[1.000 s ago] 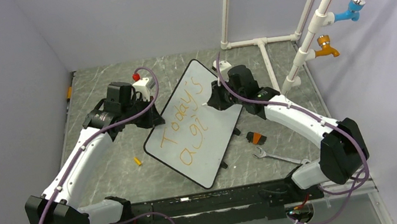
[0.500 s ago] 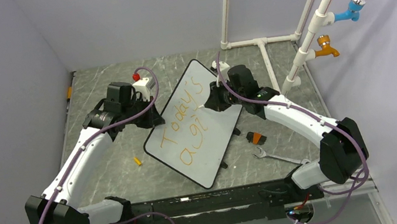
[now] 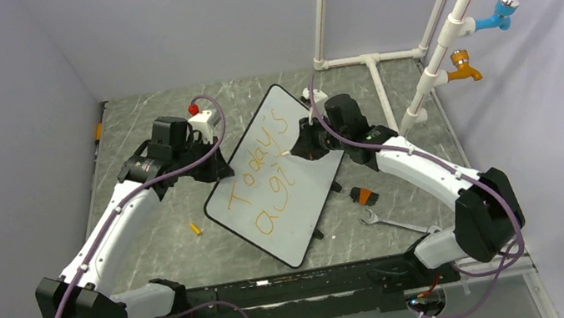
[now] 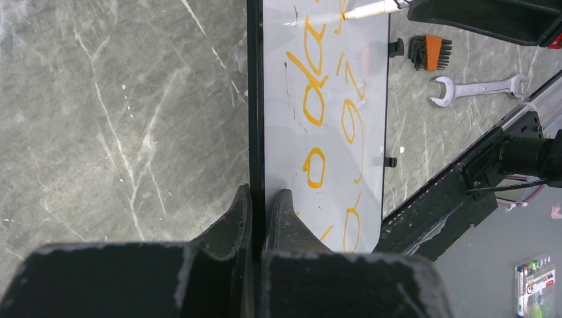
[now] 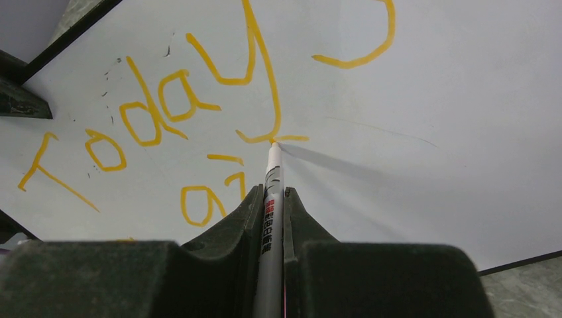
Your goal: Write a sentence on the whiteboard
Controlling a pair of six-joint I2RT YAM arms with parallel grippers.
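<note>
The whiteboard [image 3: 301, 198] lies tilted across the middle of the table, with the orange sentence [image 3: 263, 170] on it in two lines, "Today's" above "agi". My left gripper [image 3: 217, 171] is shut on the board's black left rim [image 4: 254, 99]. My right gripper [image 3: 299, 146] is shut on a white marker [image 5: 272, 199]. The marker tip [image 5: 274, 143] touches the board [image 5: 431, 99] at the tail of the "y", beside a short orange stroke. The letters [image 5: 159, 106] show close up in the right wrist view and also in the left wrist view [image 4: 311, 86].
An orange-and-black hex key set [image 3: 363, 195] and a silver wrench [image 3: 393, 221] lie right of the board. A small orange cap [image 3: 196, 228] lies left of it. White pipes with blue and orange taps [image 3: 463, 39] stand at the back right.
My right gripper has moved the marker a little across the board. The left gripper has kept its hold on the rim.
</note>
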